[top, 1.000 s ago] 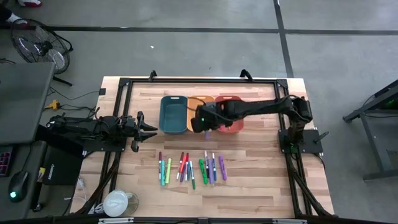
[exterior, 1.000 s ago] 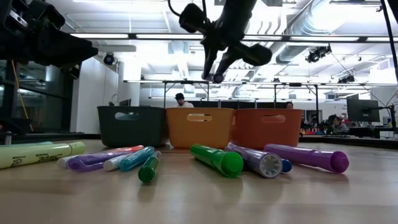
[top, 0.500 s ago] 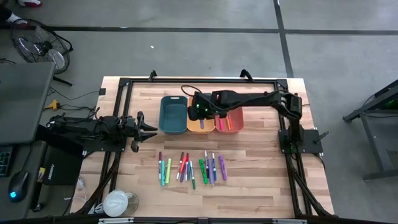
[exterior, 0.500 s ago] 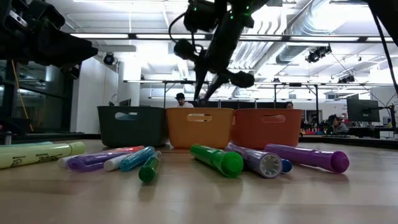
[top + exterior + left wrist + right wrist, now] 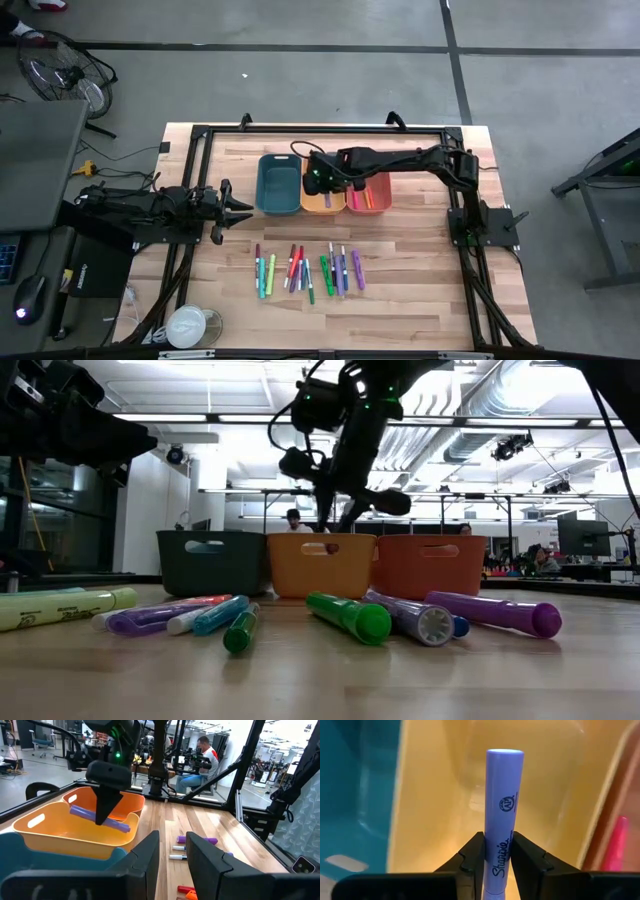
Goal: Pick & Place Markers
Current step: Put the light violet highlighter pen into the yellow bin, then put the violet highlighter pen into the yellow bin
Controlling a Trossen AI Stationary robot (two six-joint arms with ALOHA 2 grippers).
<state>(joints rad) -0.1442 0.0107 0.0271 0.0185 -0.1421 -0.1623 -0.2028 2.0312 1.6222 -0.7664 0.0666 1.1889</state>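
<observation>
Right gripper [image 5: 496, 851] hangs over the yellow-orange bin [image 5: 322, 201], fingers pinching a purple marker [image 5: 503, 810] that lies level below its rim, apparently clear of the walls. Left gripper [image 5: 240, 210] waits beside the teal bin [image 5: 279, 184], jaws parted, nothing held. Remaining markers [image 5: 305, 270] lie on open table [image 5: 420, 290].

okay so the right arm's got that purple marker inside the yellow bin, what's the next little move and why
Probably open the fingers and let go. The right gripper holds the purple cylindrical marker inside the yellow-orange plastic bin, whose floor below looks bare, and the left wrist view shows the marker already inside its rim. The left gripper waits at the table's left.
</observation>
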